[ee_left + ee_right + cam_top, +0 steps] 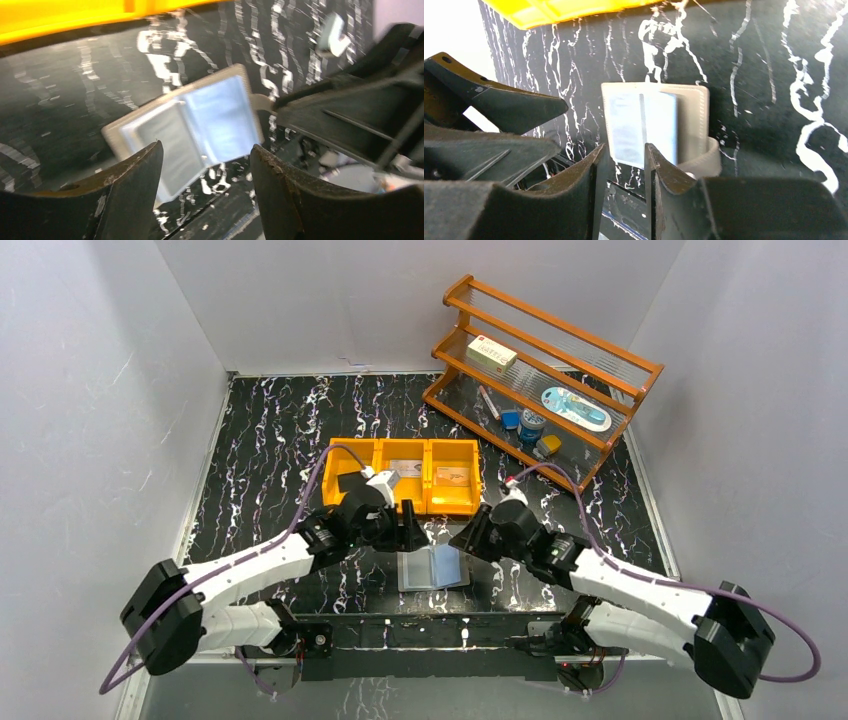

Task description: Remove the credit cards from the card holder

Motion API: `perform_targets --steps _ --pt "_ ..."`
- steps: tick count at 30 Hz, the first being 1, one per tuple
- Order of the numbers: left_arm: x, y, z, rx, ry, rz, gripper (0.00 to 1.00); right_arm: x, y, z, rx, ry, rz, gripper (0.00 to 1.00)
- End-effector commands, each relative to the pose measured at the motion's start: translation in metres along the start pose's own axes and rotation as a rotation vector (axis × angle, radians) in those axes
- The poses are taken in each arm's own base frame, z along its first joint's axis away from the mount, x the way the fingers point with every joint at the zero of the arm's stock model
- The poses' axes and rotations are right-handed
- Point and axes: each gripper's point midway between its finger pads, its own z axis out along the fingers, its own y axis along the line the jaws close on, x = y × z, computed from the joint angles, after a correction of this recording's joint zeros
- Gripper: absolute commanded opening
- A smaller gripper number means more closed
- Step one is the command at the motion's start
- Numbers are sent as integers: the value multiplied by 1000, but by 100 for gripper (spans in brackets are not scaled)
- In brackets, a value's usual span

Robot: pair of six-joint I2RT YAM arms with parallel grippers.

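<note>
Left gripper (206, 150): jaws spread wide, gripping nothing. Right gripper (624, 150): jaws narrowly parted, also empty. Card holder (215, 120) lies open and flat on the black marbled table (270, 440), just beyond both sets of fingertips, between the two grippers. Credit cards (452, 476) lie in the orange bin (460, 508) compartments, farther past the jaws; whether any sit in the holder cannot be told

Plain pale grey panel walls (400, 300) box the scene in on three sides, all evenly and brightly lit. Down below, a black marble-look tabletop (270, 440) streaked with white veins catches a soft sheen. Over at the back right, an orange wooden three-tier rack (556, 324) with slatted rails stands angled across the corner.
</note>
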Motion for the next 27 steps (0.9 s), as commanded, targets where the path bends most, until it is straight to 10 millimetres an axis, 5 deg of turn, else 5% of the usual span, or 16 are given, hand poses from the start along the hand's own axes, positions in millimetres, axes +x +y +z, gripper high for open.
perform_targets --steps 1,11,27 --pt "-1 71 -28 -360 -79 -39 64 -9 43 3 -72 4 -138 43" --pt "-8 126 -80 -518 -255 -224 82 23 37 43 221 60 -337 66" --pt "-9 118 -86 -443 -265 -231 83 59 21 88 384 180 -470 73"
